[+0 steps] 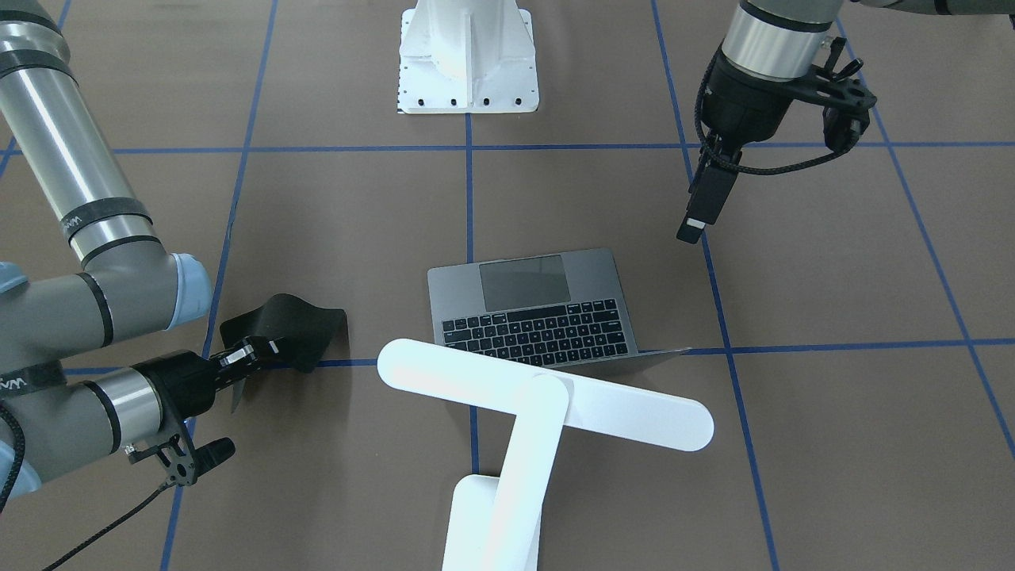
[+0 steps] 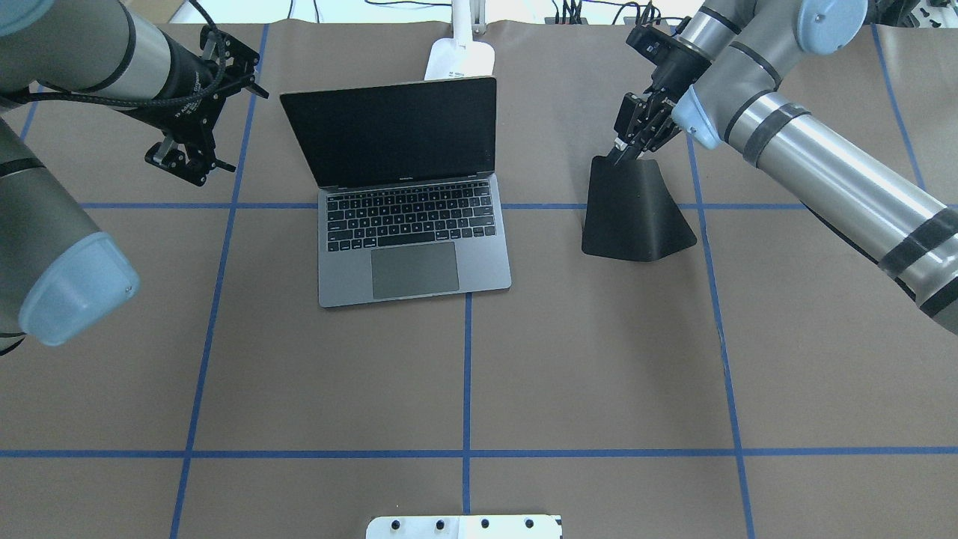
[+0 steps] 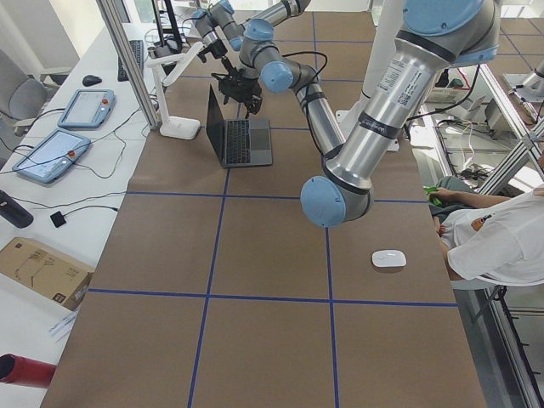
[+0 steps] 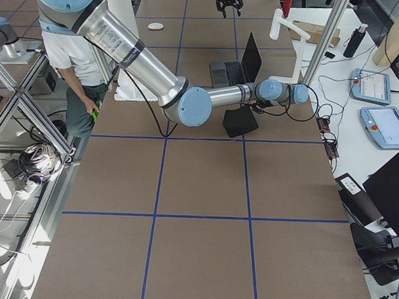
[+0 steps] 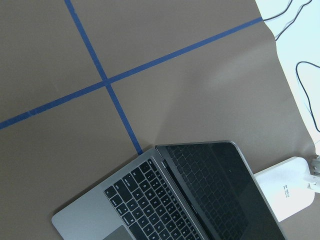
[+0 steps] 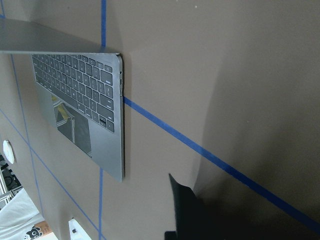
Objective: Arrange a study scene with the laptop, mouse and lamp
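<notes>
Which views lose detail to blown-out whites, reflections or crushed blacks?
Exterior front-facing: the lamp is washed to nearly flat white. Right wrist-mounted: the trackpad of the laptop mirrors a bright patch, and the black pad near the lens is featureless dark. Overhead exterior: the screen is evenly dark, no glare.

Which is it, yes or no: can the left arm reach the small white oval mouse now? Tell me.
Probably yes. The left gripper hangs open and empty beside the slim dark-grey laptop, and the mouse lies alone on the table at that arm's end, nothing between them.
</notes>
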`<control>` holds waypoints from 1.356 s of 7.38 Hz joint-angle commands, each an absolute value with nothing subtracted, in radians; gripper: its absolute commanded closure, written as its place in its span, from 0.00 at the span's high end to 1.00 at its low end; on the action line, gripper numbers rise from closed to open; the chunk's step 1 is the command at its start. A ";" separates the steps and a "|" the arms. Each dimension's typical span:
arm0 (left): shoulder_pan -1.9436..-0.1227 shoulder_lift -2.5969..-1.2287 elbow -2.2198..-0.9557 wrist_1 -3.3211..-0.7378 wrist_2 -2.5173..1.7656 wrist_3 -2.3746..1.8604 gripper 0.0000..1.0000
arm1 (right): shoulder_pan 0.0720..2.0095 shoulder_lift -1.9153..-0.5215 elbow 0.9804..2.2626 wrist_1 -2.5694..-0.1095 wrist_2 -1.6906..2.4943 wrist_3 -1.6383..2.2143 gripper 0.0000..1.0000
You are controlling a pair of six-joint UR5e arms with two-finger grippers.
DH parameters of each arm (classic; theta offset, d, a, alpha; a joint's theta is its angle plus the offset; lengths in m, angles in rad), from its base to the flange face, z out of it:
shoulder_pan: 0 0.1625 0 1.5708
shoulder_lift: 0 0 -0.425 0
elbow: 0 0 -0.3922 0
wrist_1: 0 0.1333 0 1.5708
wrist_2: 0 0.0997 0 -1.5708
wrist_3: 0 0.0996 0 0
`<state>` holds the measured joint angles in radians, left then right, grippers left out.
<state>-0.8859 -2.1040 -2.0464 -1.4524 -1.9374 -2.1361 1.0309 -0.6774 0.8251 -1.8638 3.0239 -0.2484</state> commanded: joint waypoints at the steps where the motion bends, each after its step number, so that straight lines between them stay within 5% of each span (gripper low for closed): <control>1: -0.888 -2.115 -2.052 -1.427 -1.937 -2.132 0.96 | 1.023 -0.637 0.763 -1.864 3.072 -0.239 0.66; 10: -0.890 -2.109 -2.060 -1.411 -1.937 -2.131 0.98 | 1.045 -0.600 0.666 -1.881 3.237 -0.236 0.71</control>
